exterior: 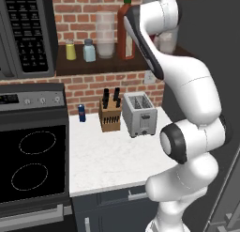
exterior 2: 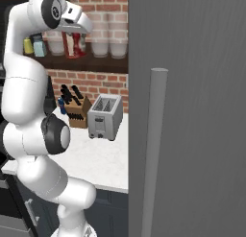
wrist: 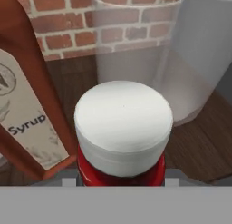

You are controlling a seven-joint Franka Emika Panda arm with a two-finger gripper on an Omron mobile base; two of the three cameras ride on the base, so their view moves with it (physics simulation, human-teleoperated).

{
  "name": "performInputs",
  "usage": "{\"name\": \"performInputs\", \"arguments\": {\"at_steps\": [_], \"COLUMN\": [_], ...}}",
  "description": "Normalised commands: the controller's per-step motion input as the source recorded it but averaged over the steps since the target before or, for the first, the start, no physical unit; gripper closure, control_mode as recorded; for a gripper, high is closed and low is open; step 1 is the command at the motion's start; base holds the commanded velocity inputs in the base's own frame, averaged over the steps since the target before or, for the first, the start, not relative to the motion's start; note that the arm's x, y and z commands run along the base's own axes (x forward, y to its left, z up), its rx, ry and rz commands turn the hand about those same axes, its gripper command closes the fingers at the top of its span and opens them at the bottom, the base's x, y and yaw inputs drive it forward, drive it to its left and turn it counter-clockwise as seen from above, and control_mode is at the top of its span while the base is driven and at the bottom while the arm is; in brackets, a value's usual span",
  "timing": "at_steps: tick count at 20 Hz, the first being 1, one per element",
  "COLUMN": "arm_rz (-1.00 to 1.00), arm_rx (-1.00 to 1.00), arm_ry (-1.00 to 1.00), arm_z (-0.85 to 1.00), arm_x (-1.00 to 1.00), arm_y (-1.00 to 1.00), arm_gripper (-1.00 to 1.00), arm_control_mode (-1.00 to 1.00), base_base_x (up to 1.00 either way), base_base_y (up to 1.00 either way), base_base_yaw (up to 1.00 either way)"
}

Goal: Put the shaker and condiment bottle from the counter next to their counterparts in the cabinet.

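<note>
Up on the shelf (exterior: 93,65), your gripper (exterior 2: 77,39) sits right over the red bottle (wrist: 120,173), jaws pinching it below the white cap, axis upright. You have the syrup bottle (wrist: 25,114) just beside it on one side, clear tumblers (wrist: 136,41) close behind against the brick. Open room is thin: lower straight down, then back out the way the hand points, away from the brick. The shaker (exterior: 89,51) already stands beside the yellow one (exterior: 70,50).

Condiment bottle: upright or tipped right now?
Upright: the condiment bottle shows its round white cap square-on, beside the syrup bottle.
</note>
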Motion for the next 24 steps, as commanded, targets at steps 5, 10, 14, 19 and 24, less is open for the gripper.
{"name": "performInputs", "arguments": {"at_steps": [5,10,14,19,24], "arm_rz": [0.00,0.00,0.01,0.00,0.00], "arm_rx": [0.00,0.01,0.00,0.00,0.00], "arm_ry": [0.02,0.05,0.01,0.00,0.00], "arm_z": [0.00,-0.01,-0.22,-0.14,-0.14], "arm_x": [0.31,0.00,0.03,0.05,0.05], "arm_y": [0.00,0.00,0.00,0.00,0.00], "arm_gripper": [1.00,1.00,1.00,1.00,1.00], "arm_control_mode": [-1.00,-1.00,-1.00,-1.00,-1.00], "base_base_x": [0.00,0.00,0.00,0.00,0.00], "base_base_y": [0.00,0.00,0.00,0.00,0.00], "base_base_yaw": [0.00,0.00,0.00,0.00,0.00]}}
